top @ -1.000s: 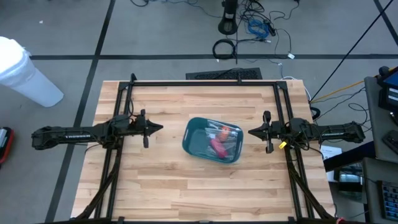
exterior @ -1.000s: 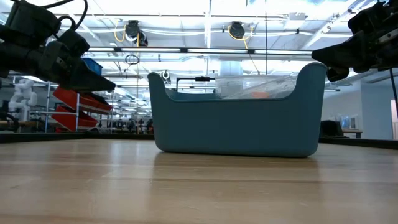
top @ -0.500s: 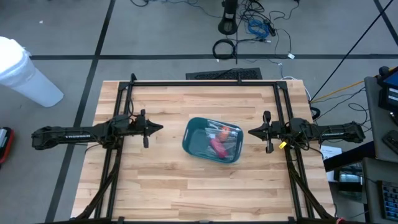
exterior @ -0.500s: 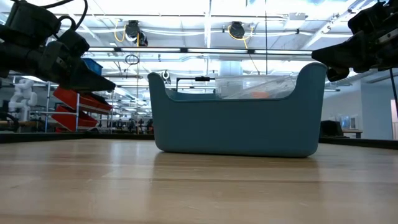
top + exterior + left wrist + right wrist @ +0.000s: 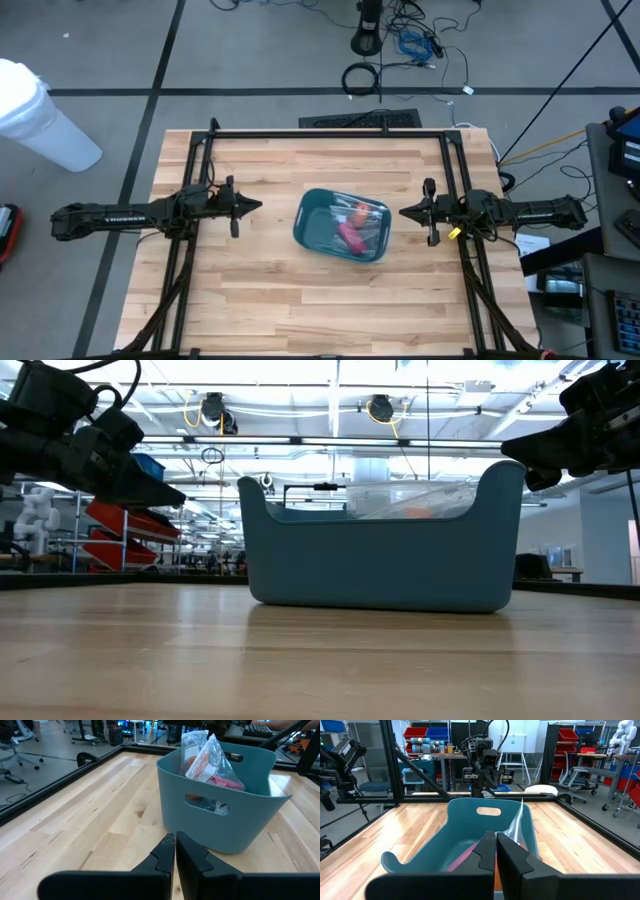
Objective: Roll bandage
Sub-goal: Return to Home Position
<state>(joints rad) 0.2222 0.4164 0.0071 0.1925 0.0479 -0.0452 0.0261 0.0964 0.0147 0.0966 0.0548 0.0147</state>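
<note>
A teal bin (image 5: 341,225) stands on its base at the table's middle, also seen in the low view (image 5: 380,550). Inside it lie clear plastic packets (image 5: 205,757) and something pink (image 5: 351,237); no bandage can be made out among them. My left gripper (image 5: 258,207) hovers shut to the bin's left, pointing at it, fingertips together in the left wrist view (image 5: 174,838). My right gripper (image 5: 402,212) hovers shut to the bin's right, fingertips together in the right wrist view (image 5: 495,837). Neither touches anything.
A black metal frame (image 5: 330,133) runs along the table's far edge and down both sides under the arms. Bare wooden table top (image 5: 320,300) lies in front of the bin and around it.
</note>
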